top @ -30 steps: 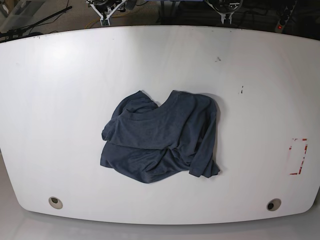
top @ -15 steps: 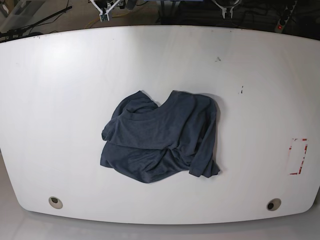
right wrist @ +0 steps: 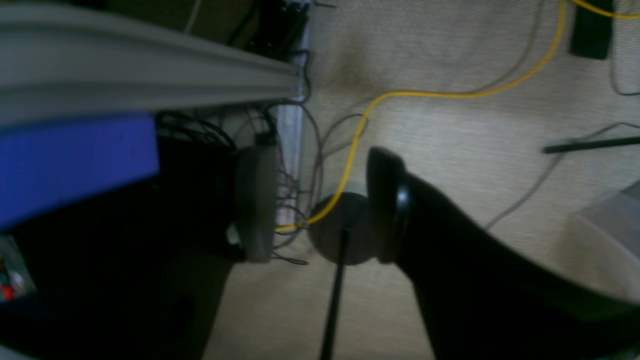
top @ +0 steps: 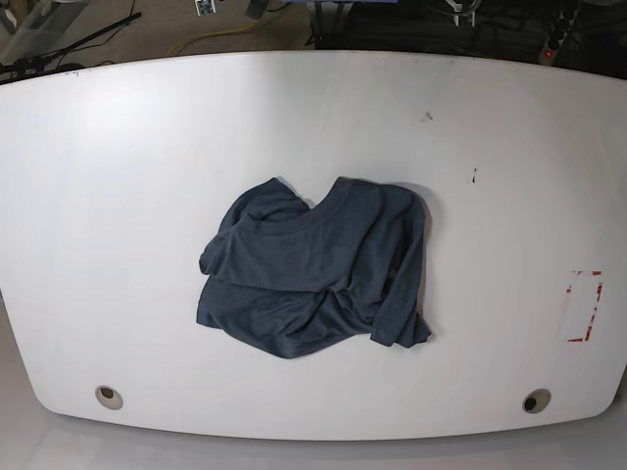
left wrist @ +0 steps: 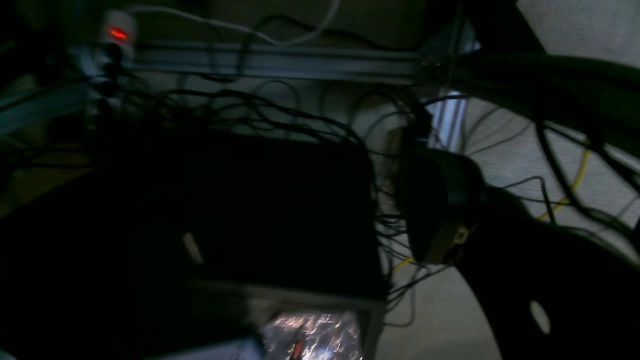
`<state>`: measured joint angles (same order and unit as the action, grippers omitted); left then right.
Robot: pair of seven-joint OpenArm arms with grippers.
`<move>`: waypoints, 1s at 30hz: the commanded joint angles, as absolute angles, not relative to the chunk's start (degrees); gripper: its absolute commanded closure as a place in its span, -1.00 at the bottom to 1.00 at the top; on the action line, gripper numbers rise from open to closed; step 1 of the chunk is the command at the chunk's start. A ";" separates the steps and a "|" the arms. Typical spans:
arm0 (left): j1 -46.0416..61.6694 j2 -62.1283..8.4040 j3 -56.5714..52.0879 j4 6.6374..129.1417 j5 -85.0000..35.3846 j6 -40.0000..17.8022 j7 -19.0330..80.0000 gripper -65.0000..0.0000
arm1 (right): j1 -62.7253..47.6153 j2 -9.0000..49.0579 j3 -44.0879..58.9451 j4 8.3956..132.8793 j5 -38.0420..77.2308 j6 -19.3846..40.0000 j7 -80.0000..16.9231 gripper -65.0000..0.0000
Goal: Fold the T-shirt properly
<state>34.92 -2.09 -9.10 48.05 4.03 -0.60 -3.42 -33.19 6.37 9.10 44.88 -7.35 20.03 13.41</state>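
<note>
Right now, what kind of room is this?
Probably a robot lab or workshop. A T-shirt lies crumpled on a big white table, and tangled cables and a yellow cable run across the carpeted floor.

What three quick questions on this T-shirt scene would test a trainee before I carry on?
1. True or false: the T-shirt lies flat and neatly folded.
2. Is either pincer touching the shirt? A) left B) right C) neither
3. Fill in: the red marking sits near the table's ____ edge in the base view.

Key:
1. False; it lies crumpled in a heap near the table's middle.
2. C; no arm reaches over the table, and neither wrist view shows the shirt.
3. Right.
</note>
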 commanded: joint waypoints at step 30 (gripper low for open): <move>71.34 -5.32 -9.80 110.73 -9.80 -0.48 -1.19 -0.47 | -68.35 17.89 9.10 96.48 19.91 20.53 10.59 0.14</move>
<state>69.65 -5.41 -9.58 108.40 -9.32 -0.36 -0.32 -66.46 16.95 8.84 93.67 18.31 20.27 9.82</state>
